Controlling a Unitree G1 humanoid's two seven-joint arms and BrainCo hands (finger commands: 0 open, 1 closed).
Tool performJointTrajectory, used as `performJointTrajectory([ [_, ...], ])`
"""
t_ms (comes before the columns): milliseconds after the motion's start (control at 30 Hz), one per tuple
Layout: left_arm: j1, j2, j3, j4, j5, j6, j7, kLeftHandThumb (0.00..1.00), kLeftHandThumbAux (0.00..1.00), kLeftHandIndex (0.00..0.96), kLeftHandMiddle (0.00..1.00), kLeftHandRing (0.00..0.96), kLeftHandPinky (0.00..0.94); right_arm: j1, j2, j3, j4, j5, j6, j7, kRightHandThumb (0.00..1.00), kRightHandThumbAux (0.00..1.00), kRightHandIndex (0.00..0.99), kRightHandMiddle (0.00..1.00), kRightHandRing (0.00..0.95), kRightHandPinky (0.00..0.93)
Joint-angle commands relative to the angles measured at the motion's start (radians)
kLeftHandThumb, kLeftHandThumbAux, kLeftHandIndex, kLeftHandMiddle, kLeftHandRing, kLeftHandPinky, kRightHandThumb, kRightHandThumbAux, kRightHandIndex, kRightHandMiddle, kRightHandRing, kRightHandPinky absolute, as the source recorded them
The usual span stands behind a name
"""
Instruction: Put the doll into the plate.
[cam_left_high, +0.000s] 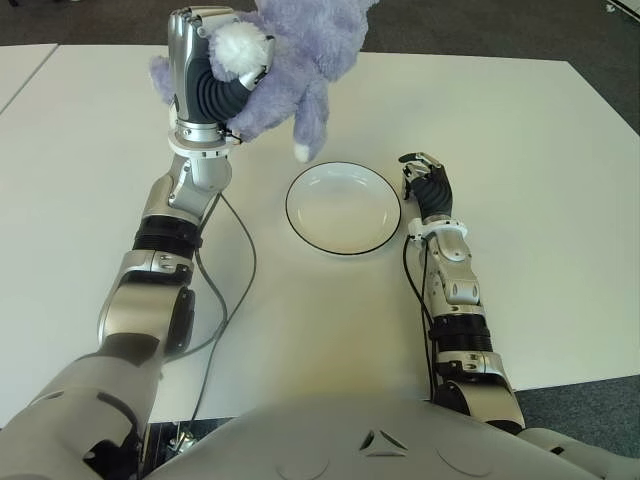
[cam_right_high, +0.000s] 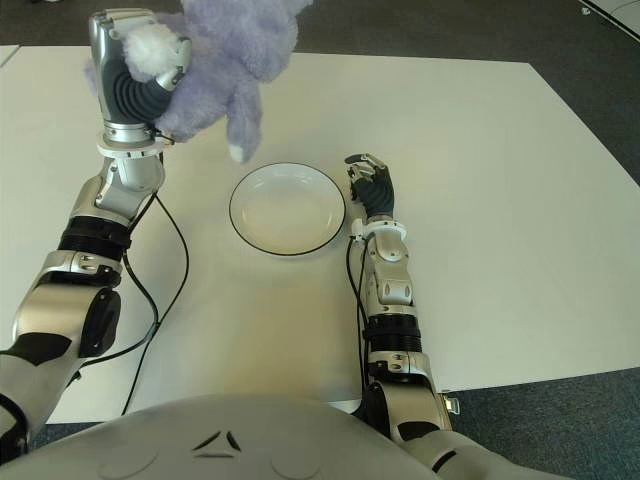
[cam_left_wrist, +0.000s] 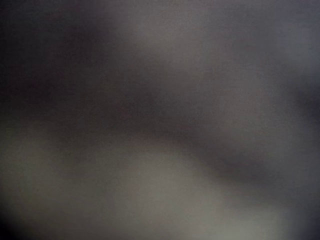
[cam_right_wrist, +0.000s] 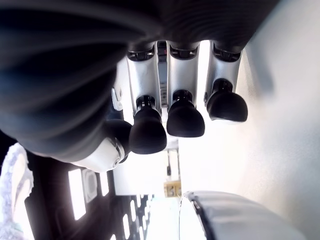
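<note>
A fluffy purple doll (cam_left_high: 290, 70) with a white tail hangs in the air above the table, up and to the left of the plate. My left hand (cam_left_high: 205, 70) is shut on it, raised high. One purple leg with a white foot (cam_left_high: 303, 150) dangles near the plate's far-left rim. The white plate (cam_left_high: 343, 208) with a dark rim sits on the table in the middle, with nothing in it. The left wrist view shows only a dark blur. My right hand (cam_left_high: 425, 180) shows just right of the plate, fingers (cam_right_wrist: 185, 117) curled, holding nothing.
The white table (cam_left_high: 520, 150) stretches wide to the right and behind the plate. A dark cable (cam_left_high: 235, 290) trails from my left arm across the table toward the front edge. Dark floor lies beyond the table's far and right edges.
</note>
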Motion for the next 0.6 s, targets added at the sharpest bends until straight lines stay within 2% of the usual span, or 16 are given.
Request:
performJointTrajectory([
  [33,-0.024,0.053,-0.060,0.009,0.061,0.028,0.037,0.359,0.766,0.842,0.908,0.906,0.884,0.085,0.025,0.006,0.091,-0.004,0.056,-0.013,0.700,0.721,0.440,0.827,0.814,0.813],
  [300,-0.057,0.145,-0.159,0.000,0.165,0.038,0.109,0.344,0.795,0.851,0.914,0.906,0.886,0.075,0.027,0.015,0.109,-0.016,0.055,-0.028,0.699,0.721,0.440,0.824,0.809,0.806],
  [600,-0.082,0.213,-0.257,-0.008,0.266,0.058,0.224,0.344,0.817,0.857,0.917,0.907,0.897,0.064,0.029,0.018,0.126,-0.017,0.051,-0.031,0.699,0.721,0.440,0.822,0.805,0.801],
])
